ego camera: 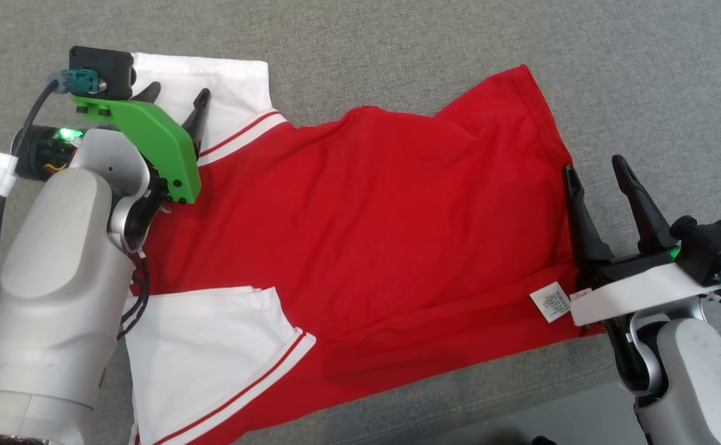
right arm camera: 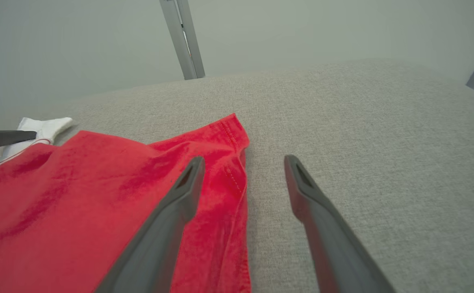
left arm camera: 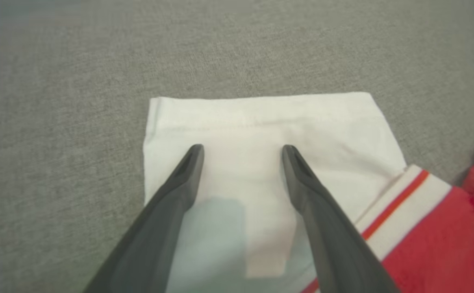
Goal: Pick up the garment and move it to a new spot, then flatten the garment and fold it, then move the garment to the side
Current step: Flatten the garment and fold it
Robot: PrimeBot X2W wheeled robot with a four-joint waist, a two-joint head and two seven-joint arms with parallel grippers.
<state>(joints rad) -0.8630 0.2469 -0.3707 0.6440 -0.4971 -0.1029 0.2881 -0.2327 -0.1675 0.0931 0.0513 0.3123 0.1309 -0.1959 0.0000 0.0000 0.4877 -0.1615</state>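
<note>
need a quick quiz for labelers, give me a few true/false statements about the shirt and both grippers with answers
1. The garment is red with white sleeves. True.
2. The left gripper is shut on a sleeve. False: it is open over the white sleeve.
3. The right gripper is open at the garment's hem edge. True.
4. The garment is folded into a neat square. False: it lies spread on the grey surface.
5. A white label shows at the garment's hem. True.

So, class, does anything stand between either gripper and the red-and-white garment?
Nothing visible does. The open left gripper hangs over the white sleeve of the garment, and the open right gripper is at its red hem.
</note>
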